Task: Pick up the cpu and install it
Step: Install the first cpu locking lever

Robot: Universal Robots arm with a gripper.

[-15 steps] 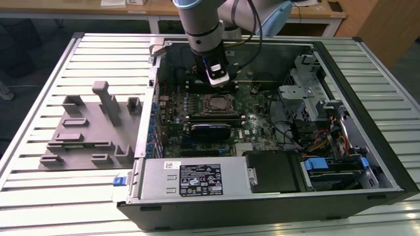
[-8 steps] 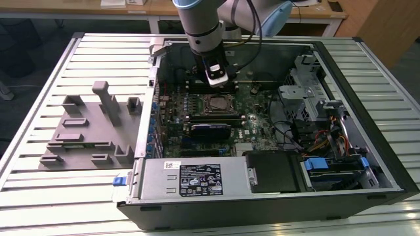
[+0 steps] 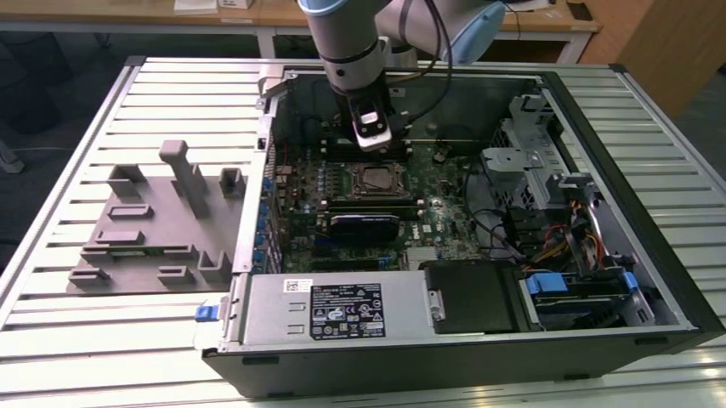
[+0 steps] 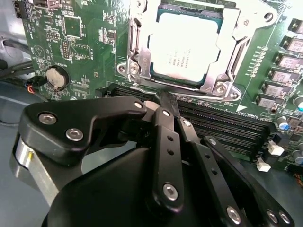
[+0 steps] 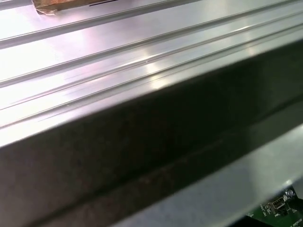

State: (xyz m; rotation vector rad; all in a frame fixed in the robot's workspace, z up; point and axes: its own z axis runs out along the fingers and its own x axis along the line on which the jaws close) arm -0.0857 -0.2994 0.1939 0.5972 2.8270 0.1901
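One robot arm (image 3: 346, 42) over the scene, carrying one gripper (image 4: 163, 101). One open computer case (image 3: 635, 336) lying on one ribbed metal table (image 3: 68, 357). Inside it, one green motherboard (image 4: 71, 42), and on that one cpu (image 4: 184, 45) sitting in one metal socket frame (image 4: 135, 52). One round coin cell battery (image 4: 56, 78) on the board in the second wrist view. One silver power supply box (image 3: 329, 310) along the near edge of the case. Out on the table, at the exterior view's left, one grey moulded fixture block (image 3: 159, 225).
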